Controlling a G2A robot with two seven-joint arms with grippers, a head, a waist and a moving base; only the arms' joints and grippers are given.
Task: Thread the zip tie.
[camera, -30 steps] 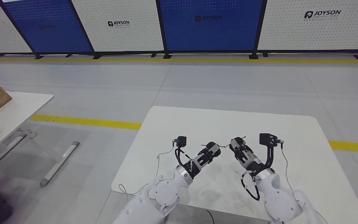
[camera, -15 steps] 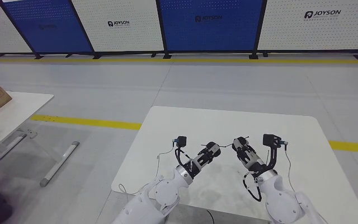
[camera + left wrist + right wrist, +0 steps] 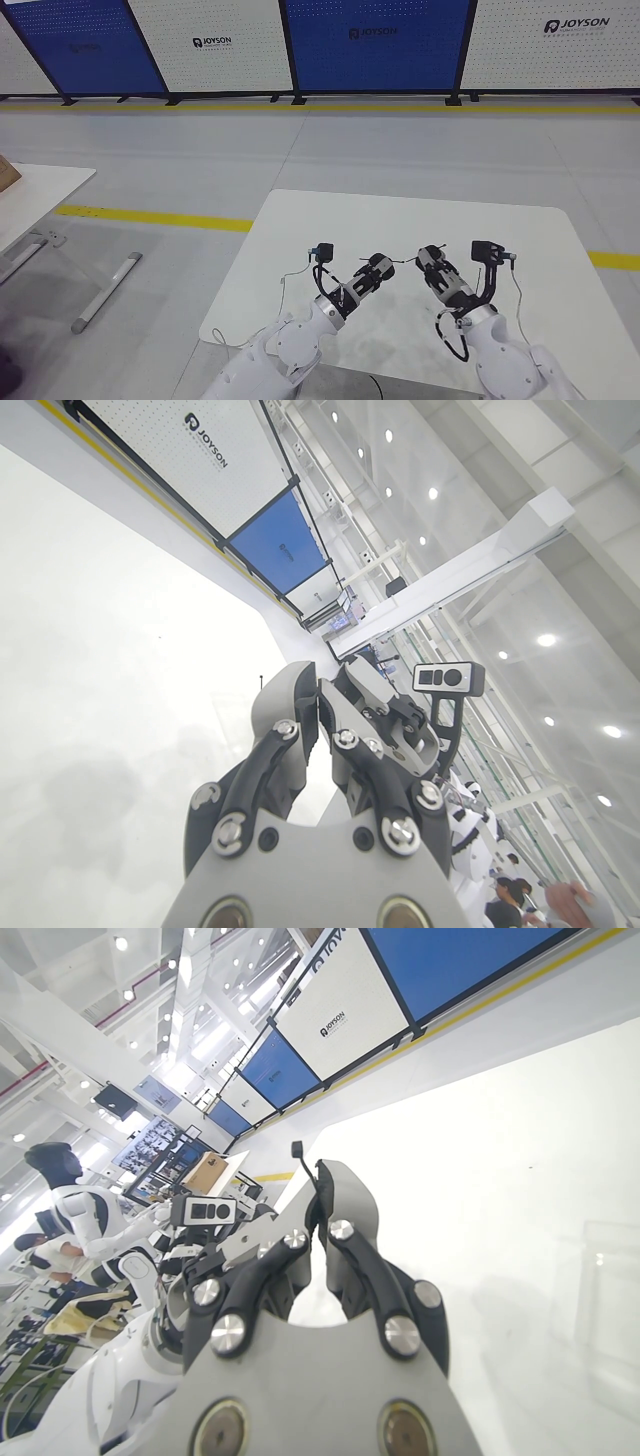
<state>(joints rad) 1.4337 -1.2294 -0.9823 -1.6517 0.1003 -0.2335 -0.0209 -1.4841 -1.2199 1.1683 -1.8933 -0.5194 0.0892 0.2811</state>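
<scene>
While left pincer (image 3: pixel 380 265) and right pincer (image 3: pixel 424 256) nearly meet above the desk (image 3: pixel 500 230), both lie well inside its edges. Left pincer (image 3: pixel 316 690): closed tight, contents unclear. Right pincer (image 3: pixel 320 1178): clamped on the zip tie (image 3: pixel 298 1148), head jutting past its tips.

Printed marks: logo-and-word panels standing beyond the table (image 3: pixel 520 230); wording not copied out.
Item 1: white pegboard panel (image 3: pixel 212 42), beyond the table's far-left corner, carries a dark logo with one short word. Item 2: blue panel (image 3: pixel 373 32), straight beyond the table's far edge, carries the same mark, faint. Item 3: right white panel (image 3: pixel 577 25), beyond the table's far-right corner, carries the same mark, dark.
</scene>
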